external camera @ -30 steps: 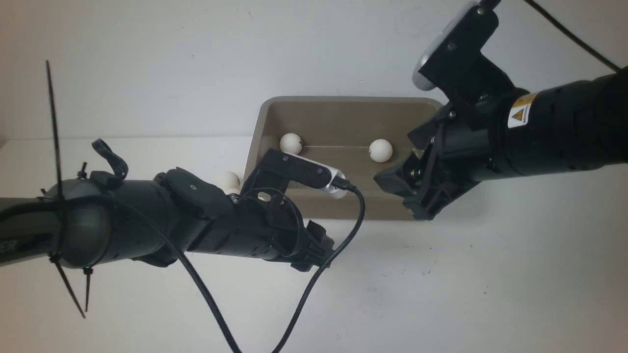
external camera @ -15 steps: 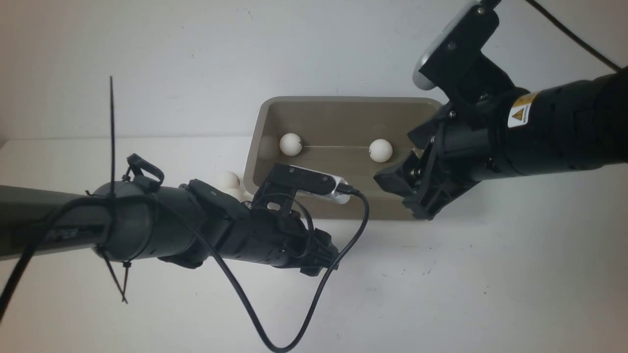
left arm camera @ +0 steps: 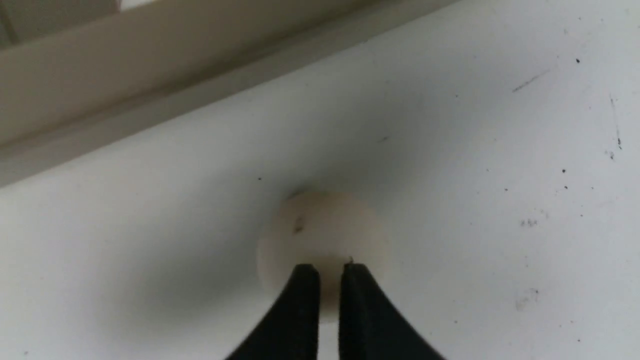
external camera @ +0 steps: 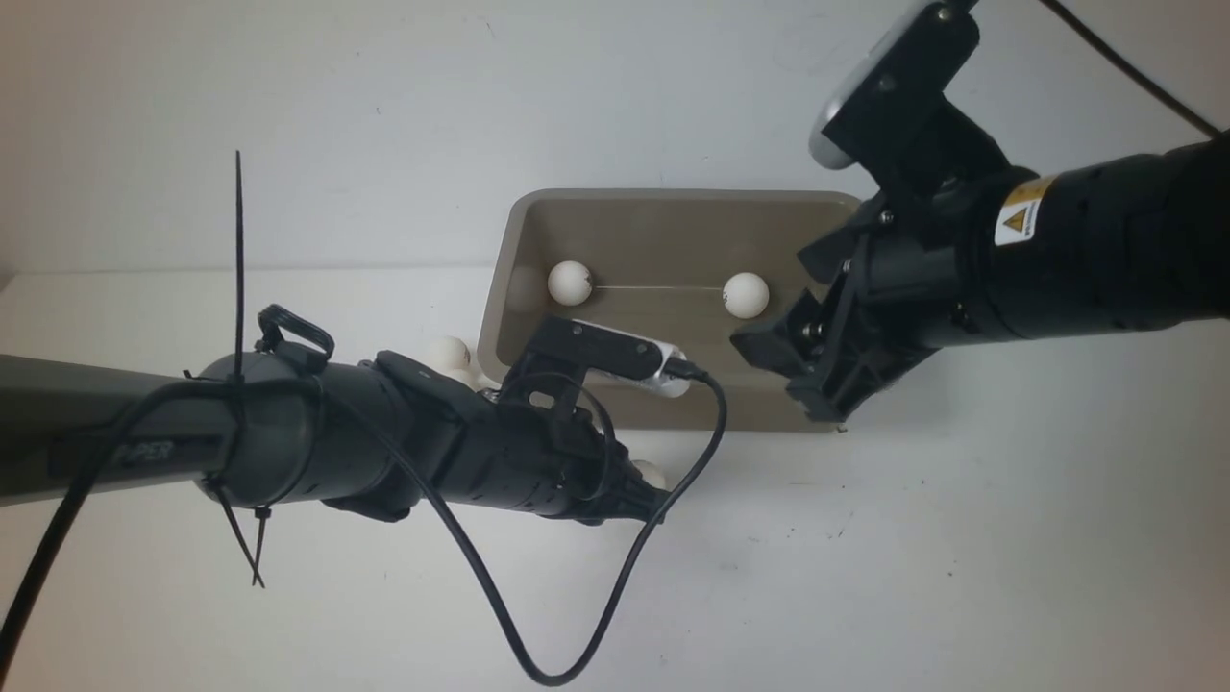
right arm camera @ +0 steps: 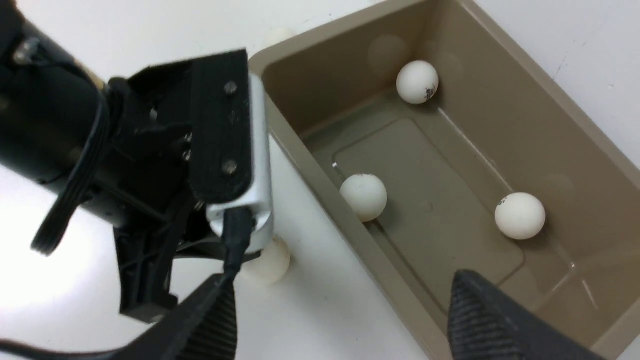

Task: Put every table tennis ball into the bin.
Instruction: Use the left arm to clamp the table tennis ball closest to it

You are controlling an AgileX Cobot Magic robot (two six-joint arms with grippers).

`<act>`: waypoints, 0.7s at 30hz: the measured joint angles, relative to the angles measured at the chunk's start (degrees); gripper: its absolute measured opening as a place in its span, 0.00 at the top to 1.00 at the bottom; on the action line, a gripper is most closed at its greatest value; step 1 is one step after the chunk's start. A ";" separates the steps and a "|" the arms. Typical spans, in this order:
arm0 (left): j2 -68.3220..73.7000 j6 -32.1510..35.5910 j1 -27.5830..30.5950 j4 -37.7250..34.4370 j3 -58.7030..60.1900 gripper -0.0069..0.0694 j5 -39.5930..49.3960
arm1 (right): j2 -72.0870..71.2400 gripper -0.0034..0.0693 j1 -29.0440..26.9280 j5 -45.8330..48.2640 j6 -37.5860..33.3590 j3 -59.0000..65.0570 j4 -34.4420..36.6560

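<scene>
Left hand point(left arm camera: 327, 272) pinched together, tips right at a ball point(left arm camera: 322, 235), not around it. Ball on the worktop point(left arm camera: 500, 150), just beside the near wall of the bin point(external camera: 673, 235). Right hand point(right arm camera: 345, 320) wide apart, holding nothing, over the bin's near right corner. Three balls point(right arm camera: 363, 196) inside the bin, toward the worktop's far edge. More balls point(external camera: 447, 353) just beside the bin's left wall.

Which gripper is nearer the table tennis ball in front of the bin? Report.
Left: left gripper shut, tips at the table tennis ball; right gripper open above the bin.
</scene>
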 joint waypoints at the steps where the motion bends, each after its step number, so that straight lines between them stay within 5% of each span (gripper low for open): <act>1: 0.00 0.20 0.00 -0.06 0.00 0.87 0.13 | 0.00 0.25 0.00 -0.29 0.00 0.00 0.00; 10: 0.00 1.30 0.00 -0.12 0.00 0.86 1.60 | 0.00 0.25 0.00 -0.87 -1.23 0.00 0.00; 21: -1.30 0.80 0.00 -0.16 0.00 0.31 4.61 | 0.00 0.25 0.00 -1.75 -1.61 0.00 -0.75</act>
